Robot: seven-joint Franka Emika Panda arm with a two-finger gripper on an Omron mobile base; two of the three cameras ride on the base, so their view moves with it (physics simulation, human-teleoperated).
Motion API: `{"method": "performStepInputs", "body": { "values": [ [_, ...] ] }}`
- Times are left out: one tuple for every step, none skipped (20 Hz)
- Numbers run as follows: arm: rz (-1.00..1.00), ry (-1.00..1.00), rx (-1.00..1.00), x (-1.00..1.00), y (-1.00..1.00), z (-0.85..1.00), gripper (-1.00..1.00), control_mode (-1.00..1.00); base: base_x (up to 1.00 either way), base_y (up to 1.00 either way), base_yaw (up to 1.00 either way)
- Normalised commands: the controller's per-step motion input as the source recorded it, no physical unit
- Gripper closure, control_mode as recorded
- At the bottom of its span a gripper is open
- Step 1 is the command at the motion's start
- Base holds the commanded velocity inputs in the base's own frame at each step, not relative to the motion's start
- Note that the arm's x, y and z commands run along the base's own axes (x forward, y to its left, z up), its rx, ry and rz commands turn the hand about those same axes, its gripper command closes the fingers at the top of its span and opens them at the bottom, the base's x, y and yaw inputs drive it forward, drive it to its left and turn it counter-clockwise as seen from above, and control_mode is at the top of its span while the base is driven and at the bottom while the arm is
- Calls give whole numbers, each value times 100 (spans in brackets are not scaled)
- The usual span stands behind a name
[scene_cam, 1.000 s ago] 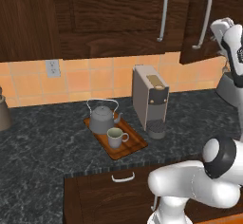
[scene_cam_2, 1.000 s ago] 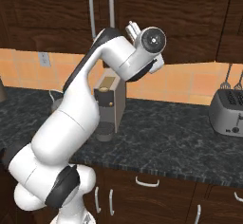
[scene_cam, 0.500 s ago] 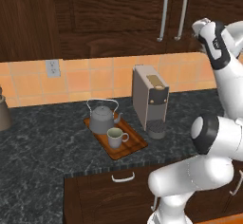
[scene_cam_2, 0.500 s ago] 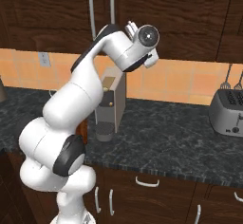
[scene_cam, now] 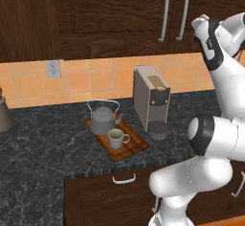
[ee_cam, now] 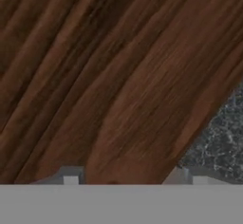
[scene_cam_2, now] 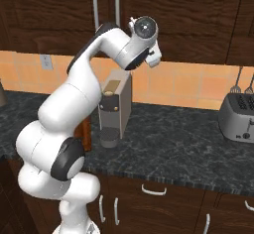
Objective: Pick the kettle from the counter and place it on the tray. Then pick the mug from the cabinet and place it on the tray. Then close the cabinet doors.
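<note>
Both cabinet doors [scene_cam: 124, 9] stand shut, their two grey bar handles [scene_cam: 165, 12] side by side. My gripper [scene_cam: 198, 27] is raised against the right door panel, just right of the handles. In the hand view its fingertips [ee_cam: 71, 177] stand apart and open with nothing between them, facing wood grain at close range. The grey kettle [scene_cam: 102, 120] and the off-white mug [scene_cam: 116, 138] both sit on the reddish-brown tray [scene_cam: 131, 148] on the dark counter [scene_cam: 43, 148]. In the right base view my wrist [scene_cam_2: 144, 29] is beside the handles [scene_cam_2: 118, 5].
A beige coffee machine [scene_cam: 151, 103] stands right of the tray. A dark pot [scene_cam: 4, 115] sits at the counter's left edge. A toaster [scene_cam_2: 237, 116] and hanging utensils [scene_cam_2: 243, 82] are at the right. Lower drawers with small handles [scene_cam: 124, 178] run under the counter.
The right cabinet door has swung shut, bringing its handle next to the left one. My arm moved left with it; over the last half second it barely shifted.
</note>
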Motion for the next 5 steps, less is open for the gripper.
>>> {"method": "performStepInputs", "body": {
  "values": [
    [-12,8,0,50,0,-28,-100,-100,0,0,0],
    [-12,6,0,49,0,-28,-100,-100,0,0,0],
    [-12,6,0,50,0,-33,-100,-100,0,0,0],
    [-13,3,0,51,0,-36,-100,-100,0,0,0],
    [-12,1,0,49,0,-38,-100,-100,0,0,0]
  ]
}}
